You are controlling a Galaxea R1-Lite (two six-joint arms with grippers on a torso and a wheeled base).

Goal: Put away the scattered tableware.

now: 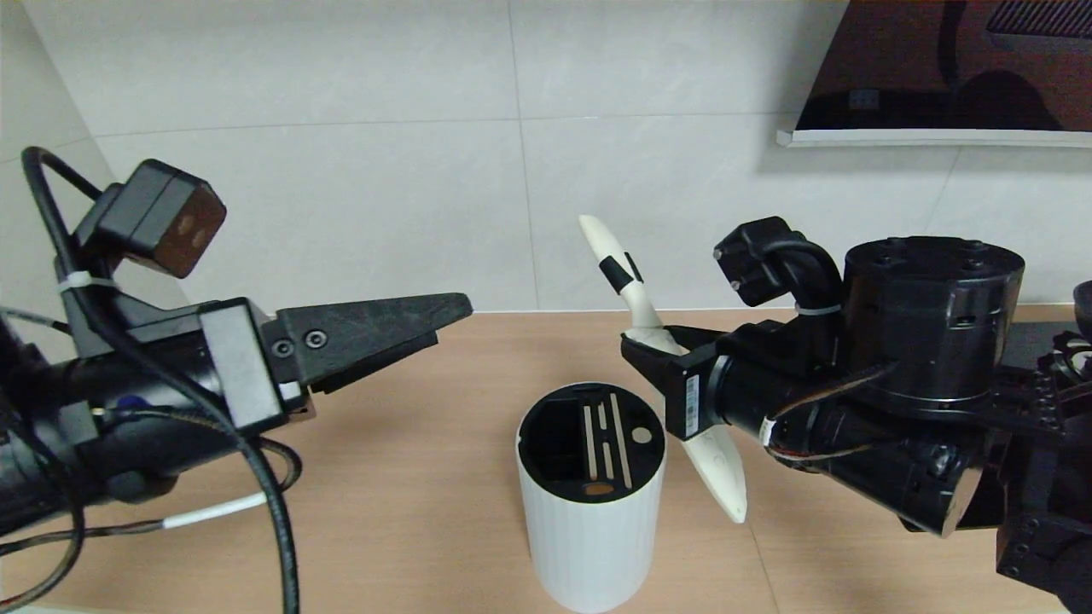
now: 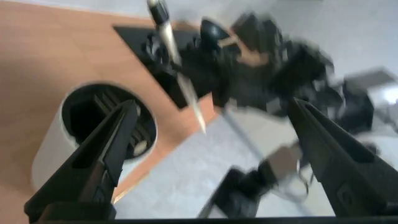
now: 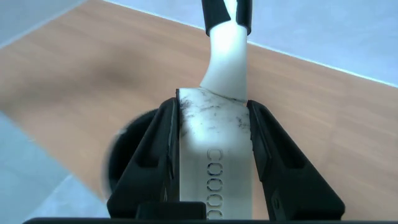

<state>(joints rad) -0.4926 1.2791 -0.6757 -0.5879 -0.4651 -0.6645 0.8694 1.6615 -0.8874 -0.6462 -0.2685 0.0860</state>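
**While the right gripper clamps a white utensil, the left one hangs spread beside the holder**

Where the right gripper's fingers (image 3: 273, 165) meet, they are pressed against the two flat sides of a white utensil (image 1: 715, 456), one finger on each side, with no gap showing between pad and utensil. The right gripper (image 1: 653, 341) holds it near its middle, so both ends stick out. The upper end, ringed by a black band, leans up toward the tiled wall (image 1: 341, 170). The lower, broader end slants down toward the wooden counter (image 1: 409, 477). Whether that lower tip touches the wood cannot be told.

Just beside the lower end, on the robot's left of it, stands a white cylindrical holder (image 1: 591, 529), upright on the counter. Its black top insert has a large open pocket on the left side, narrow slots in the middle and a small round hole toward the right. The utensil lies outside the rim, close to the holder's right wall but apart from it.

Across from it, the left gripper (image 1: 444, 324) is held above the counter on the robot's left of the holder, higher than its rim. Its fingers (image 2: 102, 162) are spread wide with nothing between them.

Bare wood runs from the holder toward the left arm and back to the line where the counter meets the wall. A dark panel (image 1: 938, 68) hangs on the wall at the upper right.
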